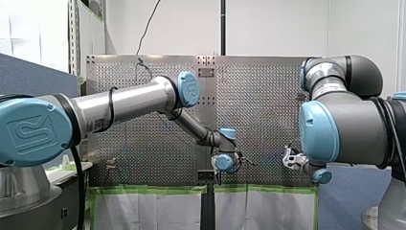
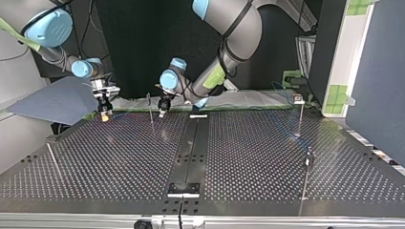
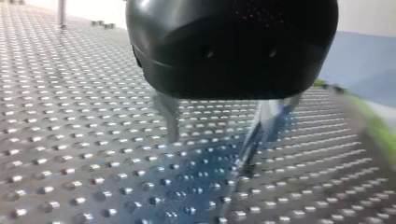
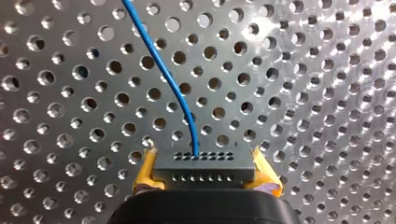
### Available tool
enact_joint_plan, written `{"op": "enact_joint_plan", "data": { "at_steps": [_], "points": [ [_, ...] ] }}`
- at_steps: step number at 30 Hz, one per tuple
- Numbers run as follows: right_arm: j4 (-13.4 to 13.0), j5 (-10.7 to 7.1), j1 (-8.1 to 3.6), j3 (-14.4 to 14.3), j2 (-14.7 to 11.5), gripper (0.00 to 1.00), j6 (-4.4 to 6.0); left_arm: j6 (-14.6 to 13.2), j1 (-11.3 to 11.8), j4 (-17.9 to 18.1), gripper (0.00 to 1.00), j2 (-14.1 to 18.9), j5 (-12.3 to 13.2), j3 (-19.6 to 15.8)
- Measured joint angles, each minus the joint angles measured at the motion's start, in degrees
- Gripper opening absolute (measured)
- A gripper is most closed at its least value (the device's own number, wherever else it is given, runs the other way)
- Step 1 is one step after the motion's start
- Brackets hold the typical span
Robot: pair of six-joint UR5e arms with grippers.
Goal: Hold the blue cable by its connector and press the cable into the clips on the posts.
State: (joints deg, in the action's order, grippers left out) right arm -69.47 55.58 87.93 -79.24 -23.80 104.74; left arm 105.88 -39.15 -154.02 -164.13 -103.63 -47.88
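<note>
In the right wrist view, my right gripper [image 4: 204,176] is clenched on the grey connector [image 4: 204,164]. The two yellow pads [image 4: 145,173] press on its two short ends, so the connector sits exactly between the fingers. It is level, and its face with the rows of small holes is turned toward the camera. The blue cable [image 4: 161,70] comes out of the middle of this face. It rises ahead of the fingers in a soft curve over the perforated desk [image 4: 303,93] and then leaves the view.

In the top view, my right gripper [image 2: 104,112] is at the far edge of the desk [image 2: 248,157], at the view's left, with its tip low over the holes. My left gripper [image 2: 162,109] is near it, also at the far edge. A thin post [image 2: 151,109] stands between the two grippers. Two more posts [image 2: 300,117] [image 2: 308,164] stand well apart from them at the view's right. The cable is too faint there to follow.

In the left wrist view, the metal fingers [image 3: 169,116] of my left gripper [image 3: 210,154] are spread apart, released, with only bare desk between them. Beside one finger there is a blurred blue streak; I cannot tell if it is the cable.
</note>
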Motion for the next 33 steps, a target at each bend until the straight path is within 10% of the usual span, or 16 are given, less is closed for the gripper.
{"op": "enact_joint_plan", "data": {
  "at_steps": [11,33],
  "points": [
    [0.93,0.06,0.17,0.0,0.23,0.0,-0.82,-5.17,-0.59,-5.02,1.0,0.13,-3.43,-3.28],
    [1.35,-0.01,0.23,0.0,0.53,0.0,-1.26,-10.06,-3.85,-9.62,1.0,3.6,2.45,-4.67]
  ]
}}
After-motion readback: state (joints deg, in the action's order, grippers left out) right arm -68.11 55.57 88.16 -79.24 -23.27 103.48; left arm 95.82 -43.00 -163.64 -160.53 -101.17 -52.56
